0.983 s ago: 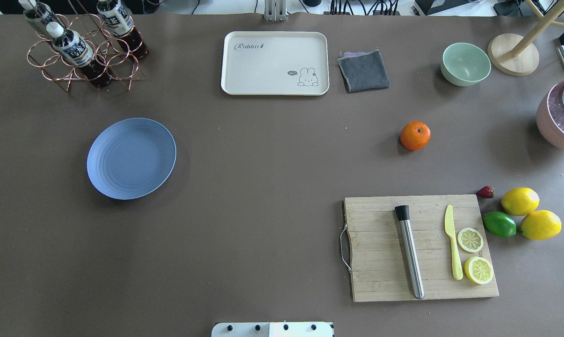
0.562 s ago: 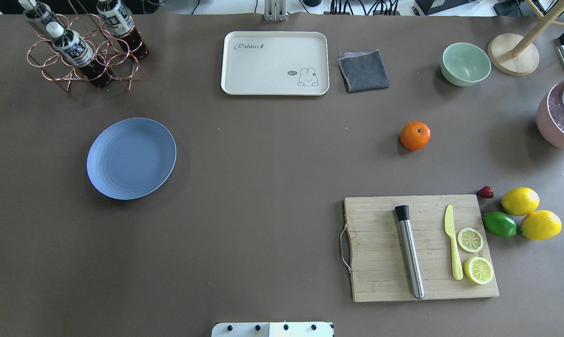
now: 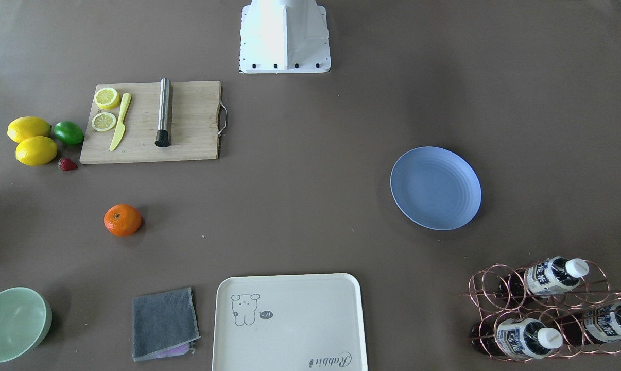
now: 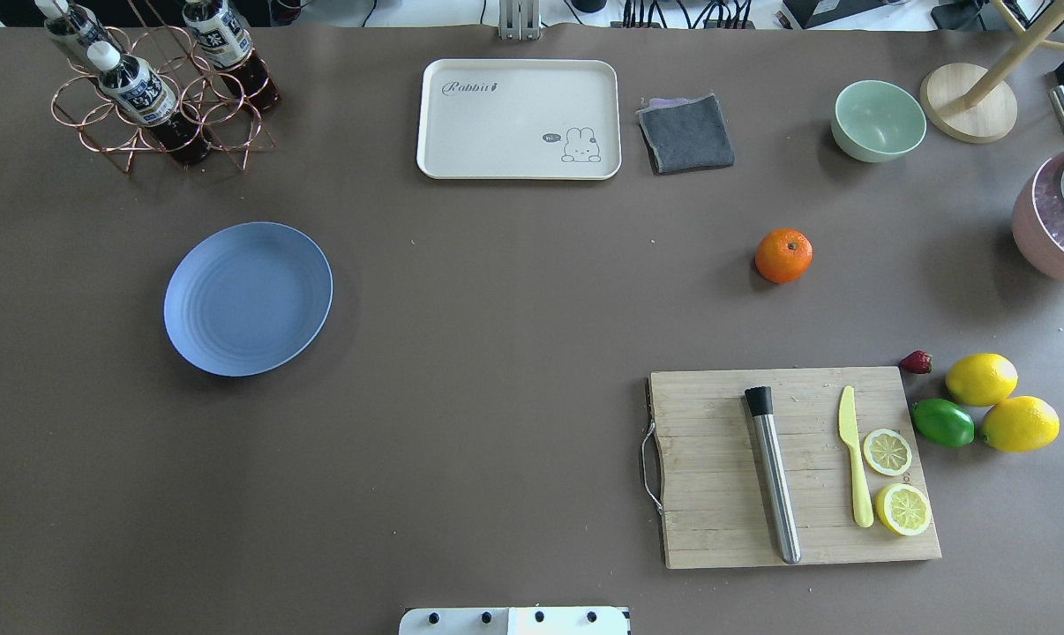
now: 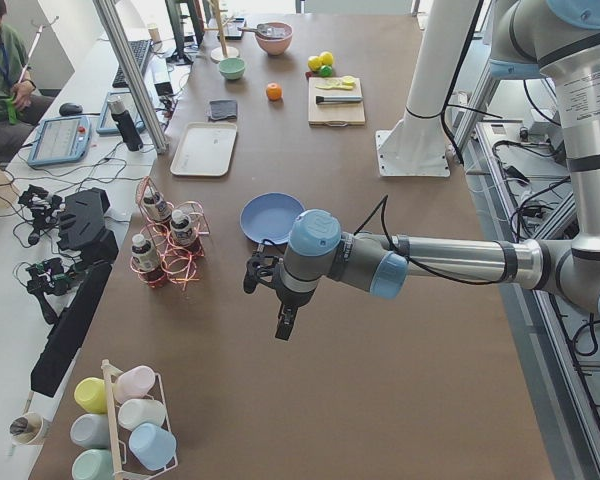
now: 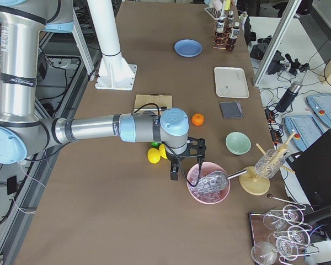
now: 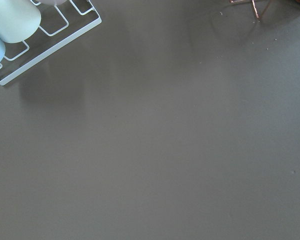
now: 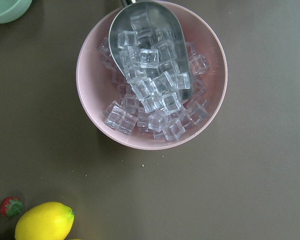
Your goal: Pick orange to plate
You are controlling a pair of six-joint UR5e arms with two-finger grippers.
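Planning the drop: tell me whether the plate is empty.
Empty: the plate shows only bare blue rings; the orange lies far off.

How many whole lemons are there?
2. One lemon lies by the strawberry, the other lemon beside the lime, both just off the board. The two slices on the board aren't counted. None seems hidden.

We see the left arm (image 5: 450,260) and right arm (image 6: 94,130) as silver-grey tubes with pale-blue joint caps (image 5: 315,232) and thin black cables (image 5: 375,215). The left gripper (image 5: 280,325) and right gripper (image 6: 185,172) are black. Our white pedestal (image 3: 285,36) has dark screws (image 3: 285,66) along its foot.
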